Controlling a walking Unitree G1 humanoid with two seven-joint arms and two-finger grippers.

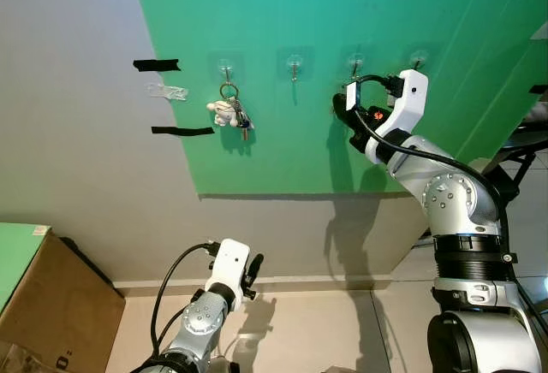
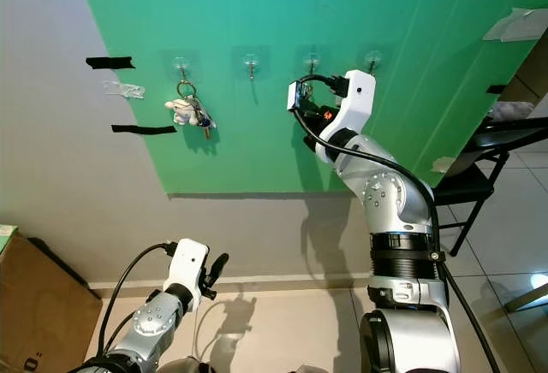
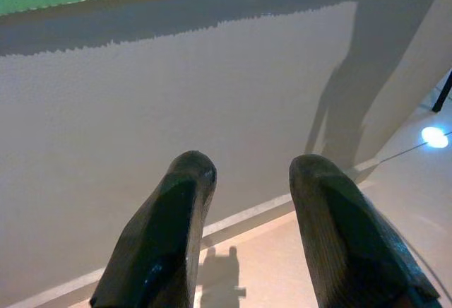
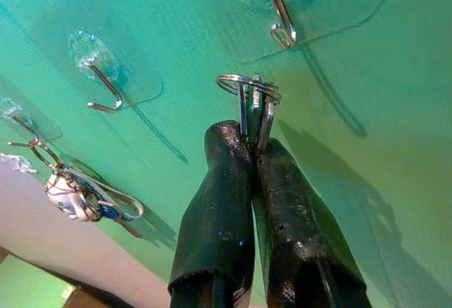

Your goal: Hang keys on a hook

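A green panel (image 1: 385, 14) on the wall carries a row of clear stick-on hooks. A bunch of keys with a white charm (image 1: 229, 115) hangs from the leftmost hook (image 1: 226, 69). My right gripper (image 4: 253, 145) is raised to the panel and shut on a silver key ring (image 4: 248, 89). The ring sits just below the metal tip of a hook (image 4: 281, 25) and does not touch it. In the left eye view this gripper (image 1: 341, 109) is under the third hook (image 1: 355, 65). My left gripper (image 3: 247, 170) hangs low by the wall, open and empty.
A cardboard box (image 1: 51, 304) stands on the floor at the left. Two black tape strips (image 1: 156, 65) mark the grey wall beside the panel. A dark chair (image 2: 479, 159) stands at the right. Two more hooks (image 1: 294, 67) (image 1: 418, 58) are bare.
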